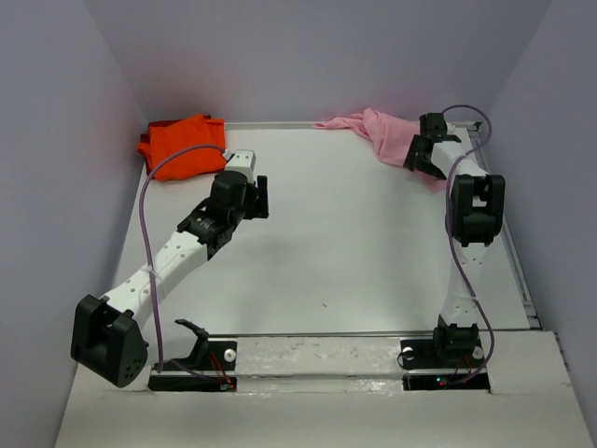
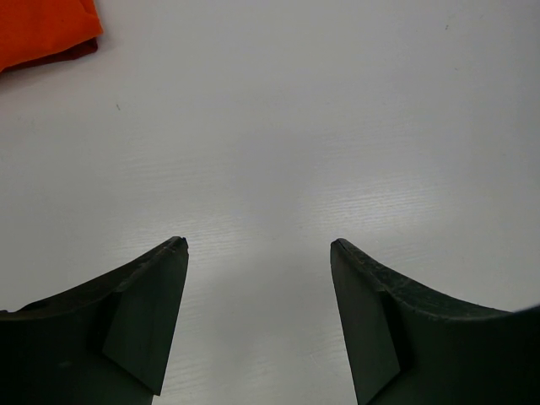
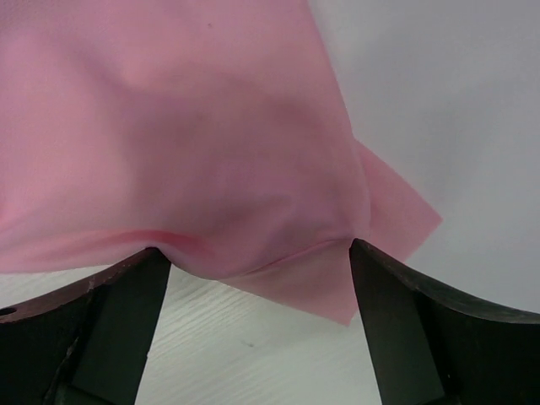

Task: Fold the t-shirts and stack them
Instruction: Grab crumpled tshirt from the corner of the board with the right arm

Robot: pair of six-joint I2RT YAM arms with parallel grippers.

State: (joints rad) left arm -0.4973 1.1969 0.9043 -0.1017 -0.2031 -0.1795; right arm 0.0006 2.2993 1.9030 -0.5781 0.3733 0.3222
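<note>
The orange t-shirt [image 1: 182,145] lies folded in the far left corner of the table; its edge [image 2: 42,29] shows at the top left of the left wrist view. The light pink t-shirt [image 1: 378,131] lies crumpled at the far right. My left gripper [image 1: 262,197] [image 2: 257,245] hangs open over bare table to the right of the orange shirt, holding nothing. My right gripper [image 1: 424,164] [image 3: 257,251] is open at the near right edge of the pink shirt [image 3: 186,143]. A hem of the cloth reaches between its fingertips, and the jaws stand wide apart.
Grey walls close in the white table [image 1: 354,243] at the back and on both sides. A metal rail [image 1: 522,280] runs along the right edge. Both arm bases [image 1: 196,359] [image 1: 448,350] and their cables sit at the near edge.
</note>
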